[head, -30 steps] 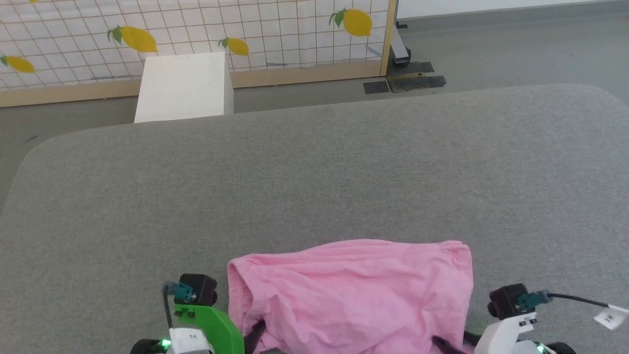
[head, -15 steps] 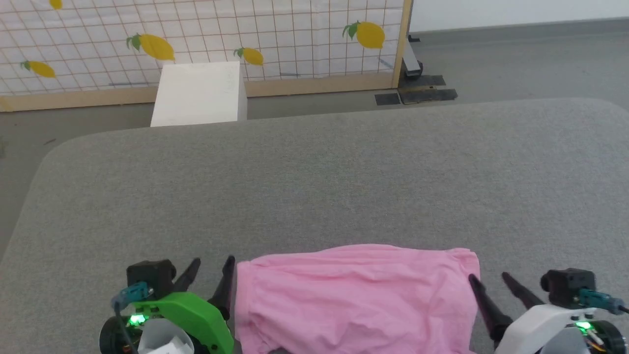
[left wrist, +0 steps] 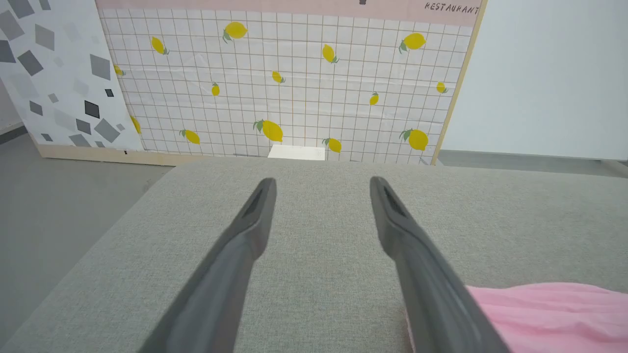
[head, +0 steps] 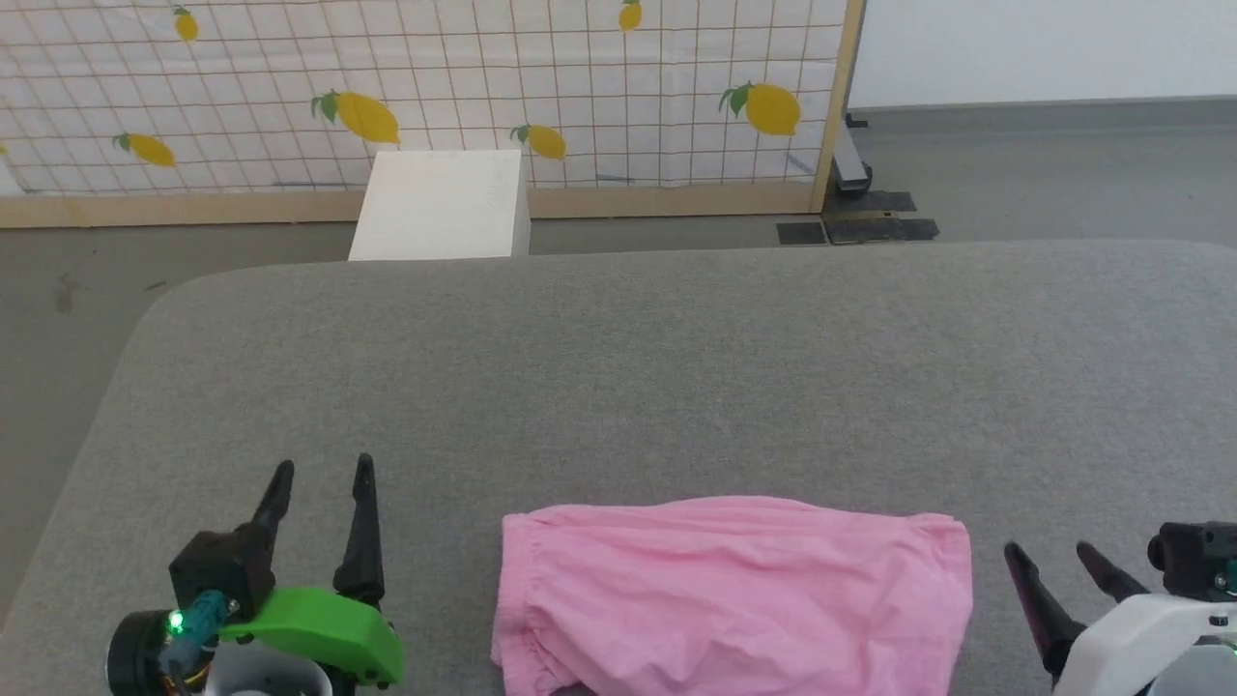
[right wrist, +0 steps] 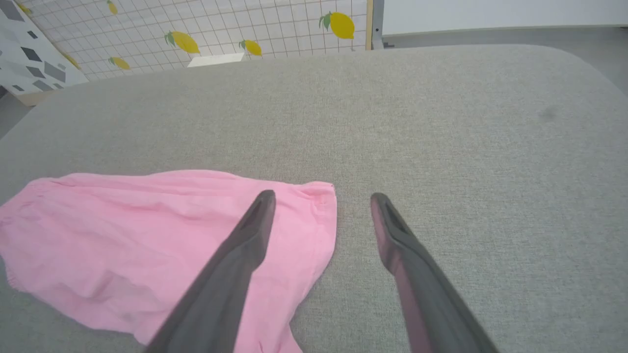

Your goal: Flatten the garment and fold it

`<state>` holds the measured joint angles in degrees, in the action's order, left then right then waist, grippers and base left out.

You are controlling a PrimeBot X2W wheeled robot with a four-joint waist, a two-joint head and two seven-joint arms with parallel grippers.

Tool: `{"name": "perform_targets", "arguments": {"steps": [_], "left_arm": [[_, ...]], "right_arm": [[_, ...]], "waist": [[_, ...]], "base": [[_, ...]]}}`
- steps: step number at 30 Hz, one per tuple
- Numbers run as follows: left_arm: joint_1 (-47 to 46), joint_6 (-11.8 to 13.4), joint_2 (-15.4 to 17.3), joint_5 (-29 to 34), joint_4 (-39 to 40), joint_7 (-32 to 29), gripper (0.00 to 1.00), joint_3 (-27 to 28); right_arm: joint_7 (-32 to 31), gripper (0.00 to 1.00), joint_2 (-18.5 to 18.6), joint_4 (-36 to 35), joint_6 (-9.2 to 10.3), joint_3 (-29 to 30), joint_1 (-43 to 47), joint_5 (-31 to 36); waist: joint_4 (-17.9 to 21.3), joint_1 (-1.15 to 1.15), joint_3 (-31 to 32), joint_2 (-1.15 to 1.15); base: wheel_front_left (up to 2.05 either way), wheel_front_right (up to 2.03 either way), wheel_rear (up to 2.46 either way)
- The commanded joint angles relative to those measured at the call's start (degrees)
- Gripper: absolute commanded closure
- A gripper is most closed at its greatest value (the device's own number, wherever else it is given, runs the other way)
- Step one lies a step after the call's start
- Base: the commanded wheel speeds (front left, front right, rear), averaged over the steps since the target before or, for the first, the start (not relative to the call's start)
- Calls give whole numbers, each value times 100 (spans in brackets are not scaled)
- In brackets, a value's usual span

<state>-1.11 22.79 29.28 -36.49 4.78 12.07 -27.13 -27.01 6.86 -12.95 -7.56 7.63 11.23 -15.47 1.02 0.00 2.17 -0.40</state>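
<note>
Left gripper [head: 324,466]: fingers [head: 362,522] spread apart, empty, lower left of frame, clear of the cloth. Right gripper [head: 1047,548]: likewise spread, empty, lower right, just beside the cloth's edge. Plain light-pink wrinkled knit garment [head: 734,590] lies bunched at bottom centre on the grey fabric-covered worktop [head: 676,367]. Recommendation: pinch the outer corners, single layer only, and draw apart evenly and low.

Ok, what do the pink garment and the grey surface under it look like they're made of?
The garment: thin, soft cloth, perhaps a light cotton knit, matte; it lies limp in fine wrinkles with a puckered hem. The grey surface: apparently woven upholstery fabric over padding, matte; a fine speckled weave shows, and its corners are rounded.
</note>
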Motion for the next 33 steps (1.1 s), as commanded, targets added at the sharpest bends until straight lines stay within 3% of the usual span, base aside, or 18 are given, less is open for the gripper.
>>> {"name": "perform_targets", "arguments": {"steps": [1,12,19,28,29,30,33], "left_arm": [[77,35,54,117,60,69,0,44],[-128,3,85,471,451,225,0,111],[-303,-53,-26,603,543,246,0,0],[-372,-109,-87,645,486,255,0,-67],[-378,-113,-90,647,478,255,0,-74],[-382,-114,-92,648,469,255,0,-81],[-378,-111,-78,649,446,247,0,-86]], "right_arm": [[-182,0,73,28,8,31,81,-88],[-1782,0,635,819,8,-27,-146,-779],[-2011,0,722,1656,8,-208,-616,-952],[-2189,0,594,2964,8,-411,-963,-1060],[-2234,67,584,3076,8,-499,-968,-1111],[-2237,97,571,3144,8,-556,-977,-1167],[-2186,100,555,3244,8,-730,-1036,-1297]], "waist": [[-101,0,-8,40],[-768,0,-317,40],[-1092,0,-511,40],[-1174,0,-637,40],[-1170,0,-646,40],[-1164,0,-650,40],[-1100,0,-642,40]], "base": [[0,0,0],[0,0,0],[0,0,0],[0,0,0],[0,0,0],[0,0,0],[0,0,0]]}}
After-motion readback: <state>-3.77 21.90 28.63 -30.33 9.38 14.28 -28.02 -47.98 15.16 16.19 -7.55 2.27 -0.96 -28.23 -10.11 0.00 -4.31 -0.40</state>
